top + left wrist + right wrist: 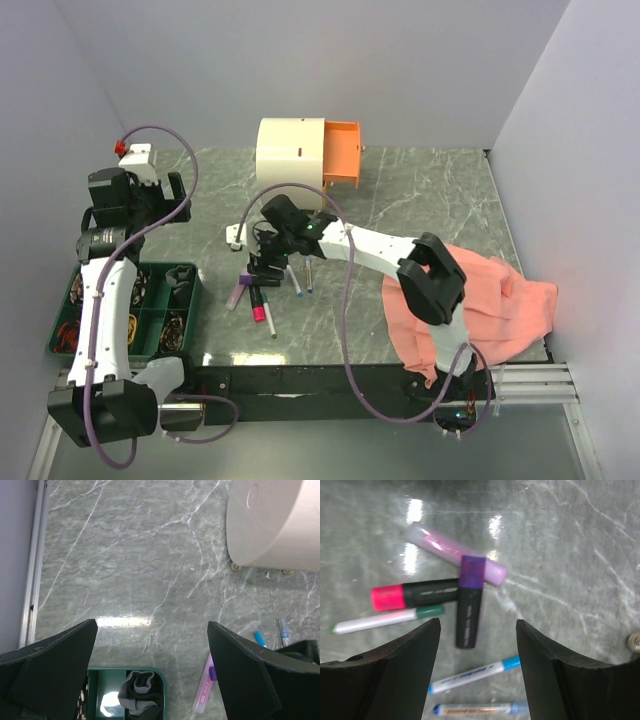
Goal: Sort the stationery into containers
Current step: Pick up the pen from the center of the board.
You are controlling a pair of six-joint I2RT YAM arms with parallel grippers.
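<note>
Several pens lie in a cluster on the marble table: a pale purple marker [454, 555], a black marker with a purple cap [469, 607], a black marker with a pink cap [415, 595], a white pen with a green band [385, 620] and two white pens with blue caps [470, 674]. My right gripper [477, 647] is open and empty, low over the black-and-purple marker; in the top view it [266, 264] covers part of the cluster. The cream drum cabinet [290, 150] stands at the back with an orange drawer [342, 153] pulled out to its right. My left gripper [150, 650] is open and empty, high over bare table.
A green compartment tray [190, 272] with small items sits at the near left; a dark rolled cloth [142, 692] lies in it. A salmon-pink cloth [500, 300] lies at the near right under the right arm. Grey walls enclose the table on three sides.
</note>
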